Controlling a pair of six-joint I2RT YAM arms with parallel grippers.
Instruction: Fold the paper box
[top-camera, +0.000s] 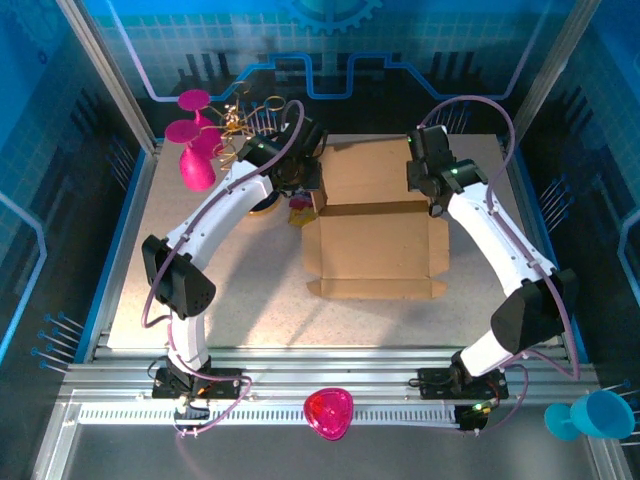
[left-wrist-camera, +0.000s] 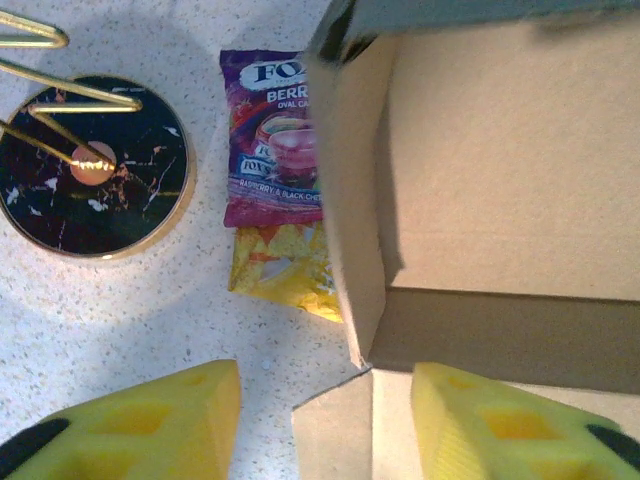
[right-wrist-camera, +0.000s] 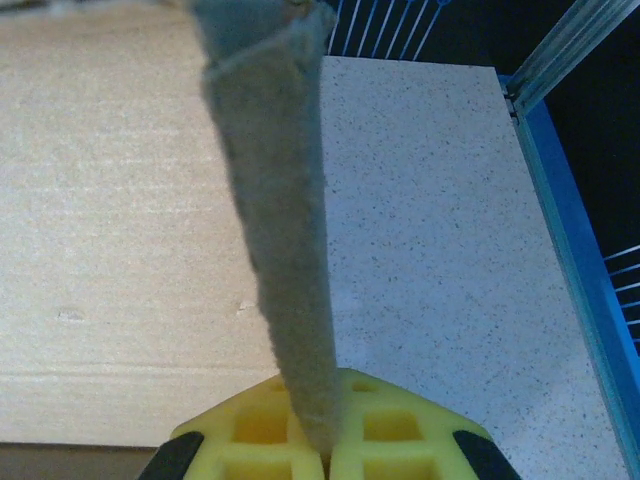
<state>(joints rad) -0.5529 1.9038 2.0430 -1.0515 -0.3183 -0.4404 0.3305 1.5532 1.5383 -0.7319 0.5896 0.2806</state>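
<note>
The paper box (top-camera: 375, 235) is a brown cardboard sheet lying mid-table, part folded, with its side walls raised. My left gripper (top-camera: 308, 192) hovers at its back left corner. In the left wrist view that gripper (left-wrist-camera: 325, 425) is open, its yellow fingers (left-wrist-camera: 150, 420) wide apart over the upright left wall (left-wrist-camera: 350, 230) and a flat tab (left-wrist-camera: 335, 435), gripping nothing. My right gripper (top-camera: 435, 203) is at the box's right side. In the right wrist view it (right-wrist-camera: 325, 450) is shut on the thin edge of a raised flap (right-wrist-camera: 280, 250).
A purple snack packet (left-wrist-camera: 275, 140) and a yellow one (left-wrist-camera: 285, 265) lie against the box's left wall. Beside them is a black marble coaster (left-wrist-camera: 95, 165) with a gold wire stand. Pink goblets (top-camera: 195, 150) stand back left. A pink bowl (top-camera: 329, 412) and a blue cup (top-camera: 590, 415) sit on the front rail.
</note>
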